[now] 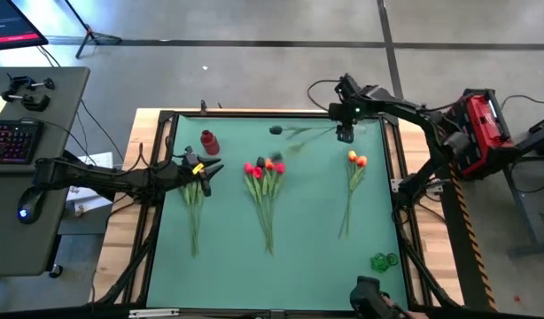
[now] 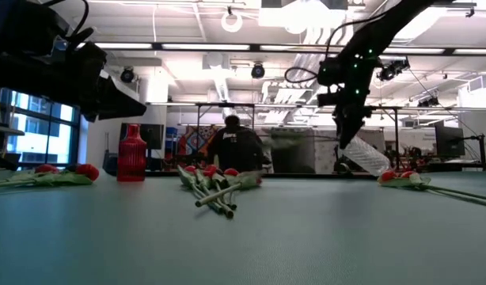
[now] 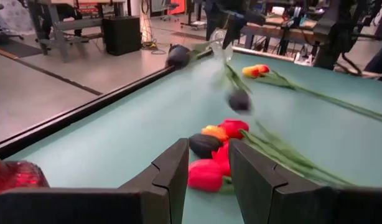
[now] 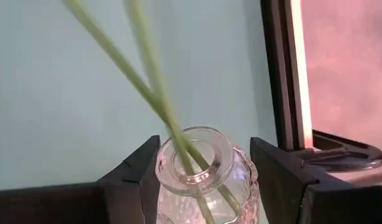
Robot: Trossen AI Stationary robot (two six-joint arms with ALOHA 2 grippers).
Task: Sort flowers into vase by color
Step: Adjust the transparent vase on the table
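Right wrist view: the right gripper has its fingers around a clear glass vase, apparently clamping its neck; two green stems stand in its mouth. From above, this vase sits near the mat's twelve o'clock edge, dark tulip heads trailing toward nine o'clock. The left gripper, partly open and holding nothing, hovers over a tulip bunch at nine o'clock, beside a red vase. Mixed red and orange tulips lie at the centre; orange ones at three o'clock.
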